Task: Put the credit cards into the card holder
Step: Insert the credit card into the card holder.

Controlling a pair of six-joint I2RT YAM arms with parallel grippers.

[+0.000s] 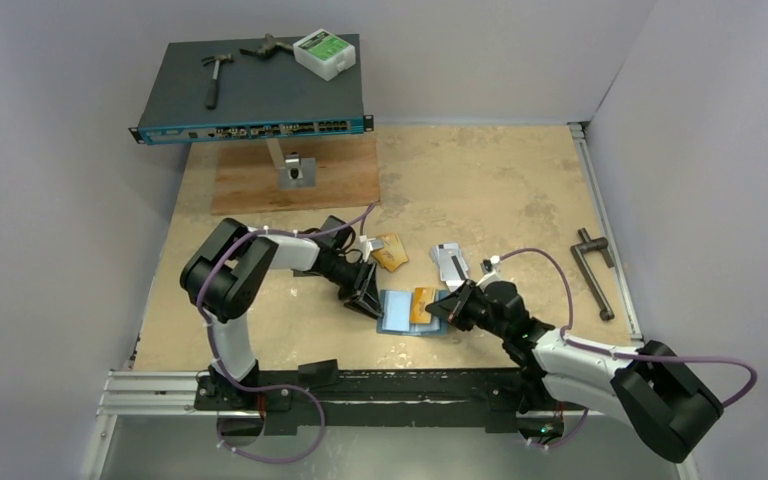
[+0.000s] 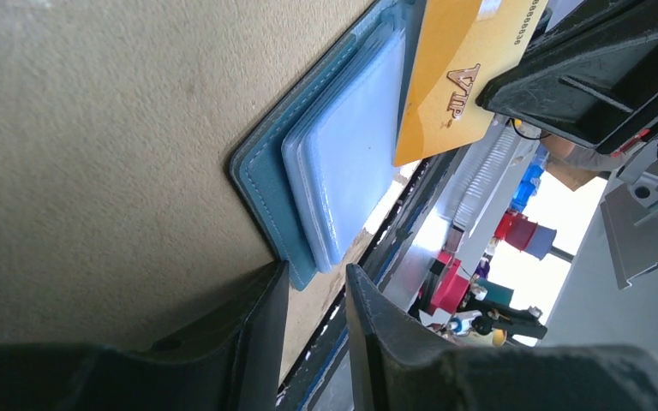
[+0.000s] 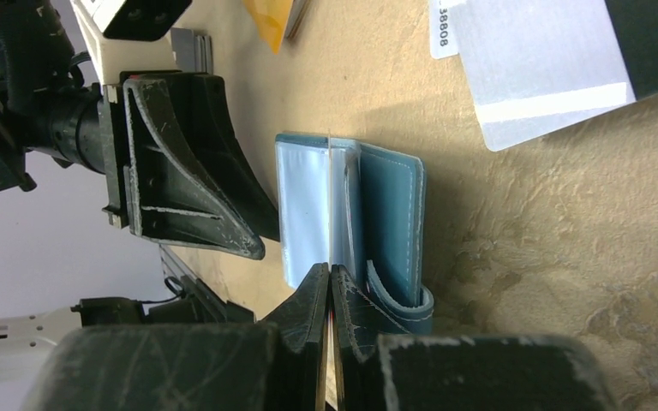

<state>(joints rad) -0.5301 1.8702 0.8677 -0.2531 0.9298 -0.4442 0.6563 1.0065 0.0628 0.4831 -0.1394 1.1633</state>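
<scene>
The teal card holder lies open on the table, its pale glossy pockets facing up. My right gripper is shut on an orange-gold VIP credit card and holds it on edge over the holder's pockets, between the glossy leaves and the teal cover. My left gripper is slightly open and empty, with its tips at the holder's near left corner. Another orange-gold card and silver-grey cards lie on the table behind the holder.
A black network switch on a stand at the back carries a hammer and a white box. A wooden board lies under it. A black handle tool lies at the right. A metal rail runs along the near edge.
</scene>
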